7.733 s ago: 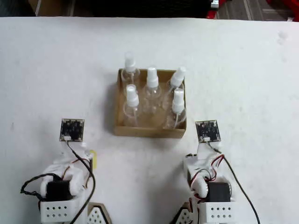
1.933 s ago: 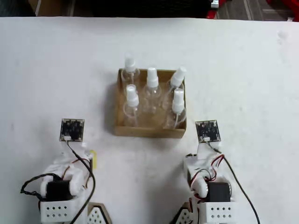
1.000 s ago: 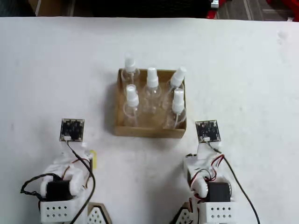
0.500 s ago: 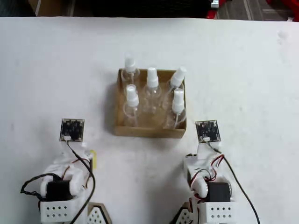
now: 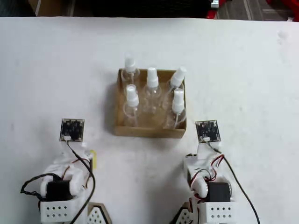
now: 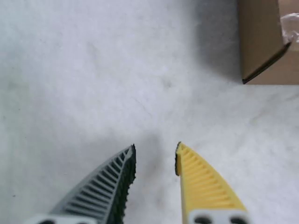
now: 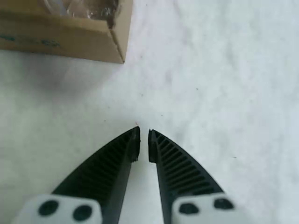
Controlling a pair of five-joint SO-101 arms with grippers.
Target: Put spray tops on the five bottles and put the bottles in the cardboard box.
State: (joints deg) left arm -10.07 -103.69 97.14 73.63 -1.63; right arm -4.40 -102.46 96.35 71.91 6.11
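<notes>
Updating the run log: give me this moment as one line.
bottles: five, spray tops on, in cardboard box | left hand: open, empty, over table | right hand: shut, empty, over table

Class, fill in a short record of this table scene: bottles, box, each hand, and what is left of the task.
Bottles: five bottles, each with a white spray top, upright in the box
Box: cardboard box, open-topped, mid-table
Left hand: empty, slightly open, low over the table near the box
Right hand: empty, almost shut, near a box corner
Task left: nothing visible
</notes>
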